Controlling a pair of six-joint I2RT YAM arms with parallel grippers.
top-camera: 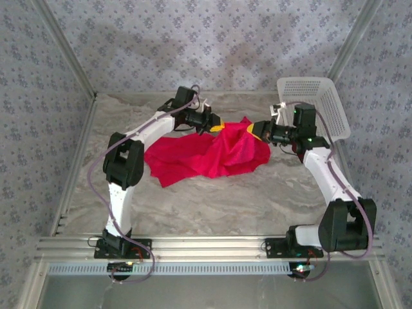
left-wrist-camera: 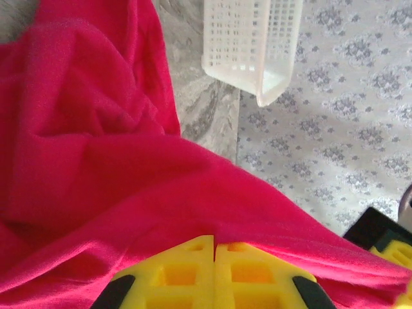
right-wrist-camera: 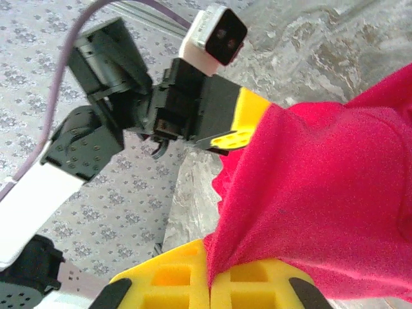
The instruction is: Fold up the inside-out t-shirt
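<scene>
- Left gripper (left-wrist-camera: pixel 214 251), seen from its own wrist camera, has its two yellow fingers pressed together on a fold of the red t-shirt (left-wrist-camera: pixel 96 180). The cloth spreads away from the tips in broad, soft folds.
- The right gripper (right-wrist-camera: pixel 209 261) also pinches the cloth. Its wrist view shows the fabric wedged in the seam between the closed fingers and rising from there in a tight ridge.
- From overhead the whole garment can be seen, which neither wrist camera gives. Its far edge is held up between the two grippers, which stand near each other over the far middle of the bench (top-camera: pixel 212 199). The rest slopes down and lies crumpled on the surface toward the left arm.
- From the right wrist the left gripper is seen from the side: a black housing, yellow fingers partly buried in cloth, a white boxy camera (right-wrist-camera: pixel 212 35) above, and a lilac cable (right-wrist-camera: pixel 84 26) looping off.
- From the left wrist a white basket (left-wrist-camera: pixel 251 45) shows close up. It is perforated plastic lattice with a smooth rim. Overhead it stands tilted at the far right corner.
- The shirt is matte, slightly fuzzy knit.
- The fingers are moulded yellow with square recesses and dark outer corners.
- The bench is marbled grey-beige.
- The walls (top-camera: pixel 193 45) carry a small repeating floral print on pale blue-grey.
</scene>
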